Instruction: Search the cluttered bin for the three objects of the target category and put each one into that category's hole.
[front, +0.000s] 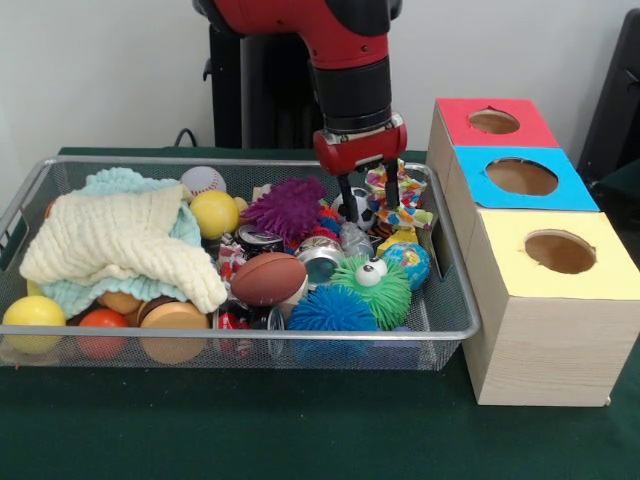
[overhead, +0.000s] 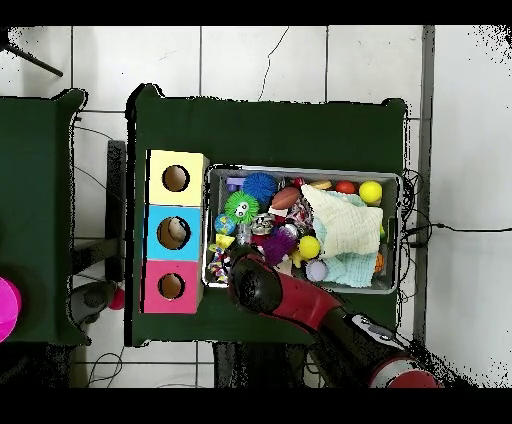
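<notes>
1. The end effector (front: 365, 203) hangs over the right rear part of the bin (front: 452, 330), its two dark fingers (front: 346, 200) apart and nothing held between them.
2. Its tips dip among the clutter: a black-and-white ball (front: 360, 208) sits right at them, and a bright patterned cloth (front: 406, 200) lies just beside them to the right.
3. Just left of the tips is a purple spiky ball (front: 289, 208); below them lie a can (front: 319, 257), a small globe ball (front: 408, 262) and a green spiky ball with eyes (front: 378, 285).
4. Farther forward are a brown football (front: 268, 278) and a blue spiky ball (front: 331, 310).
5. A pale towel (front: 120, 240) covers the bin's left half, with a yellow ball (front: 214, 213) and a baseball (front: 203, 179) behind it.
6. An orange ball (front: 103, 330) and another yellow ball (front: 33, 318) sit at the front left corner.
7. Right of the bin, touching it, stands a wooden box with a red hole (front: 494, 121), a blue hole (front: 521, 176) and a yellow hole (front: 560, 251), all on the green bench (front: 250, 430).
</notes>
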